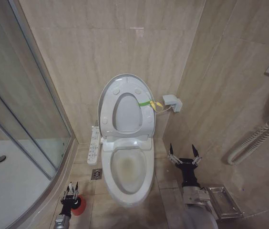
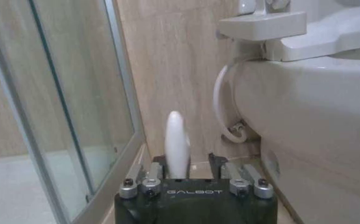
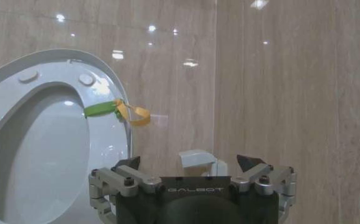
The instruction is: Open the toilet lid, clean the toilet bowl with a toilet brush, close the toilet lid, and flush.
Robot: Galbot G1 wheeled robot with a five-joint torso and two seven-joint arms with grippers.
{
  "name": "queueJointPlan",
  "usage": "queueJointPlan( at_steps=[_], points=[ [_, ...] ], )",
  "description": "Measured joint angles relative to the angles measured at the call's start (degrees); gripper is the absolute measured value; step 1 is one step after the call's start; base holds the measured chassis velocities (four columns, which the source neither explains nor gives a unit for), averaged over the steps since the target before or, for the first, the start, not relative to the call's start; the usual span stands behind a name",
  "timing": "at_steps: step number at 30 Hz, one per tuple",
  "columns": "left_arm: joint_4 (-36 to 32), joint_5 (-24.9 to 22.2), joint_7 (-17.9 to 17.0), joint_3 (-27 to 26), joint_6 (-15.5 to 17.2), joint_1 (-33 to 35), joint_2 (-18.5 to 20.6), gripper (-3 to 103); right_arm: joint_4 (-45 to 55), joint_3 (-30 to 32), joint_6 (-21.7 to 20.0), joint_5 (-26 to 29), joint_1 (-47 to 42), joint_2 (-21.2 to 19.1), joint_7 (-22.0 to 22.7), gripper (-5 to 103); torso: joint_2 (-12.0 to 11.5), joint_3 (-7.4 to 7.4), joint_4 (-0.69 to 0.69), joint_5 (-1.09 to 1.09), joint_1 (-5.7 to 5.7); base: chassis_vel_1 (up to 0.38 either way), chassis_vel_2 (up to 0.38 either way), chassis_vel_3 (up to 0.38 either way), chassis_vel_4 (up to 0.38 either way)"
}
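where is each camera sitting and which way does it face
Head view: high on the robot, looking down at the white ceramic toilet bowl, raised glossy white toilet lid against the wall; left gripper and right gripper below.
Left wrist view: low by the floor beside the bowl, facing the tiled back wall; its gripper around the white brush handle.
Right wrist view: facing the wall corner and lid; its open gripper shows.
Shared: head and right wrist views both show the yellow-green strap.
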Motion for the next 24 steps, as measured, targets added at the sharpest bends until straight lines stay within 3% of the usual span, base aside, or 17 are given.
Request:
queueJointPlan(
  at_steps=[3,4,11,12,19,20,24],
  points=[
    [-0.80,0.00,-0.50,0.02,0.01,0.41,-0.03,34,0.00,0.00,0.00,0.00,0.00,0.00,0.00,100,0.00,0.00,0.00,0.00,0.00,0.000,0.000,0.000,0.000],
    [-1.31,0.02,-0.74,0.02,0.01,0.65,-0.03,61,0.00,0.00,0.00,0.00,0.00,0.00,0.00,100,0.00,0.00,0.00,0.00,0.00,0.000,0.000,0.000,0.000],
    [-5.90,0.57,-2.31,-0.22,0.02,2.80,0.50,61,0.00,0.00,0.00,0.00,0.00,0.00,0.00,100,0.00,0.00,0.00,0.00,0.00,0.000,0.000,0.000,0.000],
    [-7.26,1.04,-2.59,-0.46,0.02,3.60,0.64,88,0.00,0.00,0.00,0.00,0.00,0.00,0.00,100,0.00,0.00,-0.01,0.00,0.00,0.000,0.000,0.000,0.000],
    [-14.31,2.83,-3.88,-2.87,0.06,8.54,1.33,88,0.00,0.00,0.00,0.00,0.00,0.00,0.00,100,0.00,0.00,0.00,0.00,0.00,0.000,0.000,0.000,0.000],
    [-16.15,2.90,-4.03,-3.47,0.06,9.59,1.45,100,0.00,0.00,0.00,0.00,0.00,0.00,0.01,100,0.00,0.00,0.00,0.00,0.00,0.000,0.000,0.000,0.000],
    [-21.58,3.38,-4.20,-5.24,0.08,12.15,1.67,100,0.00,0.00,0.00,0.00,0.00,0.00,0.00,100,0.00,0.00,0.00,0.00,0.00,0.000,0.000,0.000,0.000]
  ],
)
